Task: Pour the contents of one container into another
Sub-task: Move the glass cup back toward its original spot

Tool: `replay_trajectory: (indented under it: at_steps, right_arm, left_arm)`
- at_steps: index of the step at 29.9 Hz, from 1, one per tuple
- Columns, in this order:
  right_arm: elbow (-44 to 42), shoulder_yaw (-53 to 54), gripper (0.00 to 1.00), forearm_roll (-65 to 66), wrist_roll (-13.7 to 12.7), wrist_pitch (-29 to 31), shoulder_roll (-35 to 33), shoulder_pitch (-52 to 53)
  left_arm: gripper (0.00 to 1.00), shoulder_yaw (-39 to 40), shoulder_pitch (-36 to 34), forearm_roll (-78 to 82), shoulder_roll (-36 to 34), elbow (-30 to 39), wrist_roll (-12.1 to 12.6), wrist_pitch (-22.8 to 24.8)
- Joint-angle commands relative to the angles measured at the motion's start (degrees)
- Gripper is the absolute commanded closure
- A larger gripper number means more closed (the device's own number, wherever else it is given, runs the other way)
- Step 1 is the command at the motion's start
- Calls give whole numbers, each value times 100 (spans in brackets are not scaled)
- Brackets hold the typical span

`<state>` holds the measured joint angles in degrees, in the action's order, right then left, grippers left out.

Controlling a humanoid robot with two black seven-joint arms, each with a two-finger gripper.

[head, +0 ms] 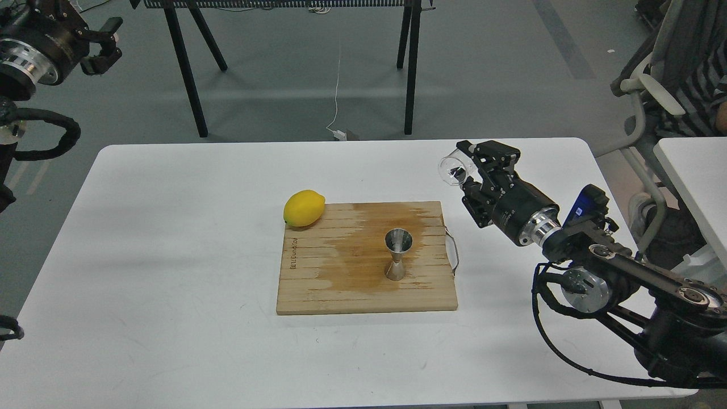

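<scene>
1. Far left, top corner: left claw [105, 44], raised well above and beyond the counter [170, 272], fingers apart and curled around nothing. Idle, well apart from everything on the counter.
2. Left of centre: yellow lemon [304, 208] resting at the back left corner of a wooden cutting board [318, 284], touching its edge.
3. Centre: cutting board lying flat on the white counter, with a broad darker stain across its middle and back, looking like wet wood. Probably spilled liquid, though impossible to confirm.
4. Right of centre on the board: steel jigger [398, 254], hourglass-shaped, standing upright within the stained patch. Impossible to tell whether any liquid sits in its upper cone.
5. Right edge of the board: thin wire handle [452, 253].
6. Right: right claw [464, 166] held above the counter's back right area, closed on the clear cup [454, 169]. Cup tipped nearly on its side, mouth facing left toward the board; no liquid visible inside.
7. Cup well apart from the jigger, off to the right and behind it, not over its mouth.
8. Judgement of progress: cup picked up and already tilted, yet not positioned above the jigger. Left to do, by the look of it: carrying the cup over the jigger and pouring, unless emptied already.
</scene>
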<state>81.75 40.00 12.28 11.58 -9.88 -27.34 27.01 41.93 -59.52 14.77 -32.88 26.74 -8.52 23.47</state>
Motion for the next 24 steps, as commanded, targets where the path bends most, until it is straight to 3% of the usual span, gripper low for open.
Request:
replay_trajectory:
  at_steps: [1, 6, 10, 15, 24]
  right_arm:
    - [-36, 779, 82, -1163, -7, -14, 106, -318]
    - [-10, 1878, 82, -2219, -16, 56, 132, -933]
    - [-158, 2608, 82, -2712, -16, 443, 237, -1311]
    - [-756, 2978, 82, -3213, -16, 891, 623, -1435]
    - [-2040, 3453, 81, -3363, -16, 1138, 1661, -1461]
  left_arm:
    - [1, -9, -16, 0, 1, -3, 9, 0]
    - [1, -27, -25, 0, -25, -3, 9, 9]
    - [1, -45, -25, 0, -43, -3, 18, 9]
    - [1, -53, -25, 0, -174, -3, 35, 9]
    - [1, -53, -25, 0, -219, -3, 18, 9]
